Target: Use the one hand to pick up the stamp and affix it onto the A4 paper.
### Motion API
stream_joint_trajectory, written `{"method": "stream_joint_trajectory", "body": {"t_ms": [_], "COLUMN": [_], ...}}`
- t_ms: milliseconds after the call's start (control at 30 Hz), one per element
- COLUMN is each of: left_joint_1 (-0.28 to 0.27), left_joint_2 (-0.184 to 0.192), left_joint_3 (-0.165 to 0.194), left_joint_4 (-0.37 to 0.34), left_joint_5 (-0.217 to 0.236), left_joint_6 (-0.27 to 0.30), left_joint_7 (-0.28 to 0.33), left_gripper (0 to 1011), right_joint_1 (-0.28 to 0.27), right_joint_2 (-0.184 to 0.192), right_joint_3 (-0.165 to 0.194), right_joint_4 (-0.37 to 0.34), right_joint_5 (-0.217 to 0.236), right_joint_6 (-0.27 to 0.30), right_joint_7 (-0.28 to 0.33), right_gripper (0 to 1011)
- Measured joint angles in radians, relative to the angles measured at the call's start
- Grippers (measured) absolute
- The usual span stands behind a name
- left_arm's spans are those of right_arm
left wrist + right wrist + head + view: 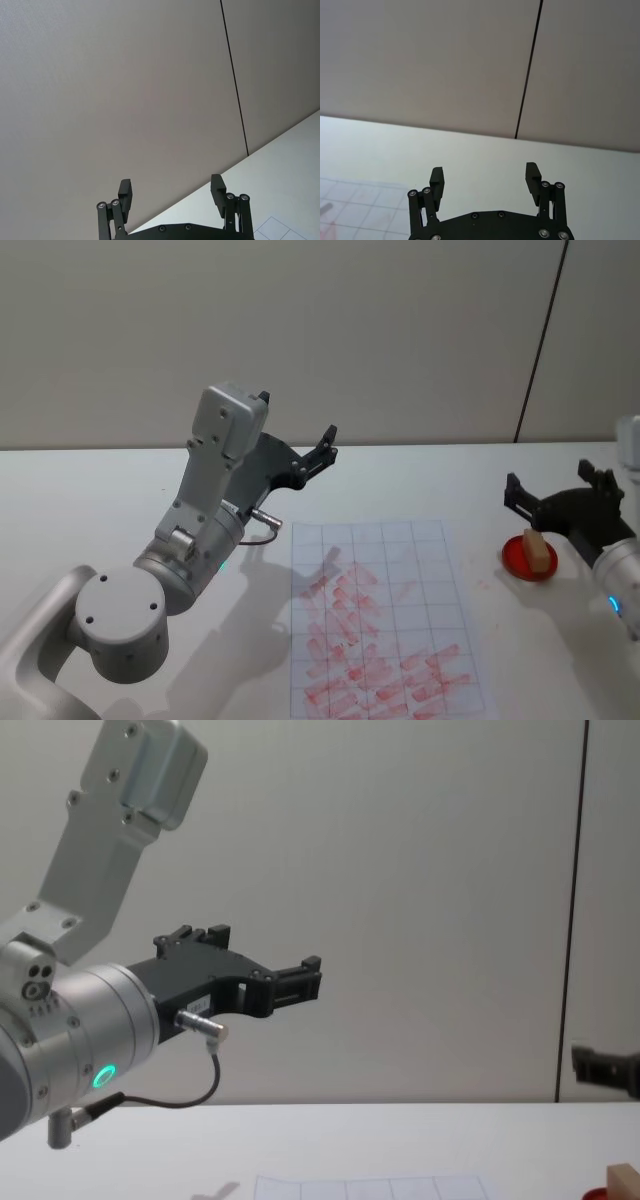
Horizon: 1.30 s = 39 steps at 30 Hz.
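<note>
Beside the A4 paper [380,630], rt edge: stamp [538,548] near open rt claw [557,487]; left claw [295,418] open, raised.

**Layout of the worktop, seen from the head view.**
The A4 paper [385,630] lies flat on the worktop [100,500], near the centre and reaching toward the near edge. The stamp [538,550] rests in a round red dish to the right of the sheet, apart from it, level with its far end. The right gripper [552,480] is just behind and above the stamp. The left gripper [297,412] hangs raised behind the sheet's far left corner. A wall [400,330] stands behind the worktop.
</note>
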Motion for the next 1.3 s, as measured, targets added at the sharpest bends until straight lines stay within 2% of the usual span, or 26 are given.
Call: {"method": "stream_joint_trajectory", "body": {"t_ms": [33,333,767,933,1300], "left_joint_1": [0.000,0.000,0.000,0.000,0.000], "left_joint_2": [0.000,0.000,0.000,0.000,0.000], "left_joint_3": [0.000,0.000,0.000,0.000,0.000], "left_joint_4": [0.000,0.000,0.000,0.000,0.000], "left_joint_5": [0.000,0.000,0.000,0.000,0.000], "left_joint_6": [0.000,0.000,0.000,0.000,0.000], "left_joint_7": [0.000,0.000,0.000,0.000,0.000], "left_gripper": [1001,1001,1001,1002,1001], "right_joint_1": [0.000,0.022,0.026,0.027,0.040], "right_joint_2": [0.000,-0.039,-0.078,-0.086,-0.109], "right_joint_3": [0.000,-0.014,-0.030,-0.031,-0.033], "right_joint_4": [0.000,0.045,0.076,0.082,0.107], "right_joint_5": [0.000,-0.019,-0.028,-0.030,-0.044], "right_joint_6": [0.000,0.127,0.232,0.254,0.283], "right_joint_7": [0.000,-0.055,-0.102,-0.112,-0.121], "right_gripper": [1001,1001,999,915,588]}}
